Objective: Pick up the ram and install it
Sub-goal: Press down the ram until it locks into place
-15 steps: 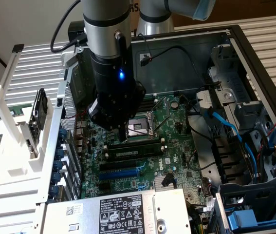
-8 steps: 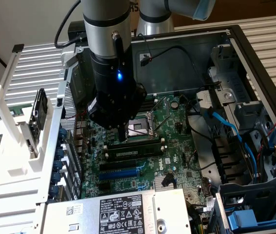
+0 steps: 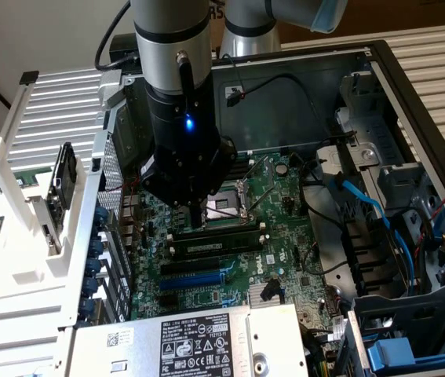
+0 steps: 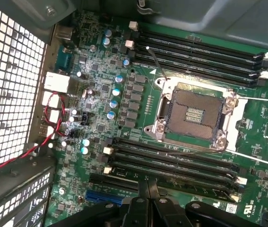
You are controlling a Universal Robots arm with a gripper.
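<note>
With the arm reaching down into the open computer case [image 3: 410, 86], I have the gripper [image 3: 199, 212] just above the motherboard [image 3: 281, 196], its two dark fingers [image 4: 148, 191] pressed together with nothing between them. From the exterior view the fingertips sit right over the row of memory slots below the empty processor socket [image 3: 226, 203]. The ram [image 3: 214, 246] is lying seated lengthwise in one of those slots, a narrow green stick with dark chips and a small pale label along its face; the gripper's tip is just beside its upper edge, though I cannot tell whether it is touching. On my wrist view the closed fingers point at the nearest slot, where a strip of green board with a white label [image 4: 226, 206] shows near one end. The processor socket [image 4: 195, 116] stands open with its pin field bare, and a second bank of black memory slots [image 4: 200, 54] lies on its far side. A blue expansion slot [image 3: 195, 276] runs just below the ram in the exterior view, and a power supply with a white sticker [image 3: 187, 345] sits at the near edge of the case.
</note>
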